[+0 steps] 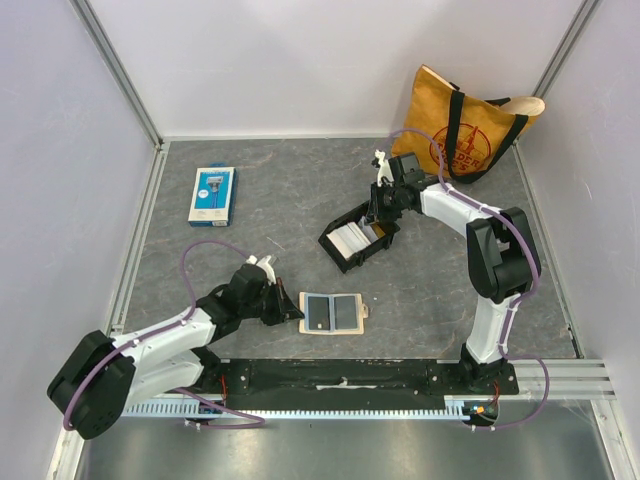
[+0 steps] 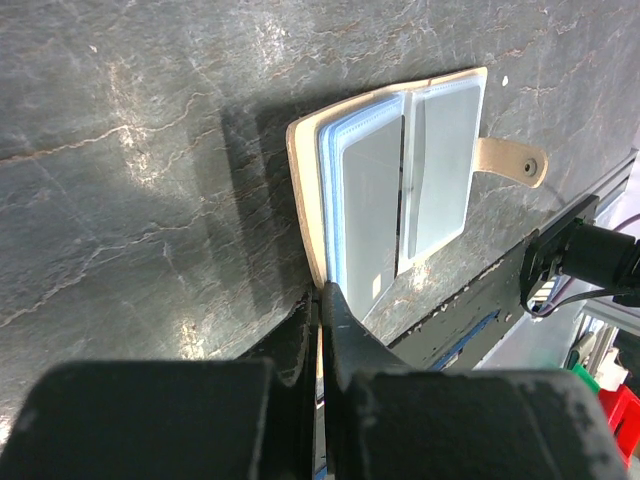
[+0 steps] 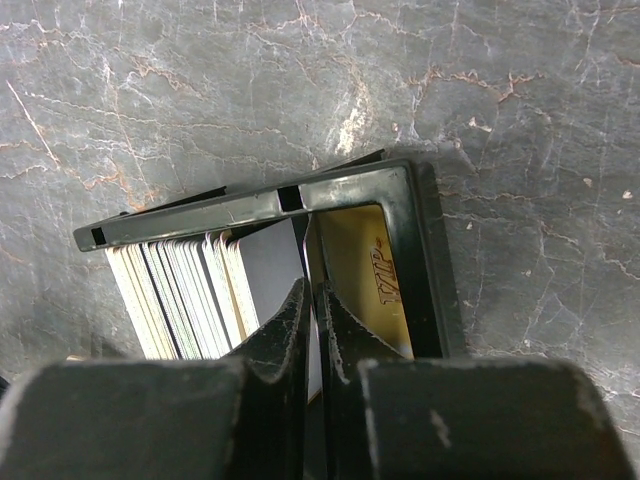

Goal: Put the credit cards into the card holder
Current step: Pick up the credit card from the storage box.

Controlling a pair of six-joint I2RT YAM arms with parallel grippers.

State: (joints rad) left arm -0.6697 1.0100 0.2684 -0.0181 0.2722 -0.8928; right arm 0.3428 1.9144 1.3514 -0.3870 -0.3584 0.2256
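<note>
The tray (image 3: pixel 250 208), a small black one, stood on the table (image 1: pixel 450 300) and held the cards (image 3: pixel 180 285). They stood on edge in a tight row filling its left part. A grey card (image 3: pixel 270 265) closed that row. A gold card (image 3: pixel 365 275) with dark lettering leaned against the tray's right wall.

The right gripper (image 3: pixel 312 310) was lowered into the tray between the grey card and the gold one. Its jaws were almost together, with only a thin slit between them. Whether a card sat in that slit could not be told.

The holder (image 1: pixel 333 313) lay open and flat, nearer the arm bases than the tray and a little to its left, well apart from it. Its tan cover faced down. Its clear pockets faced up, and all that could be seen through them was pale grey. Its tab (image 2: pixel 510 160) stuck out on the side away from the left arm.

The left gripper (image 2: pixel 322 300) was at the holder's left edge, on the side farther from the tray. Its jaws were pinched together on the rim of the tan cover.

A blue-and-white package (image 1: pixel 212 194) lay far to the tray's left. A yellow bag (image 1: pixel 465 125) with black handles stood beyond the tray to its right, against the back wall.
</note>
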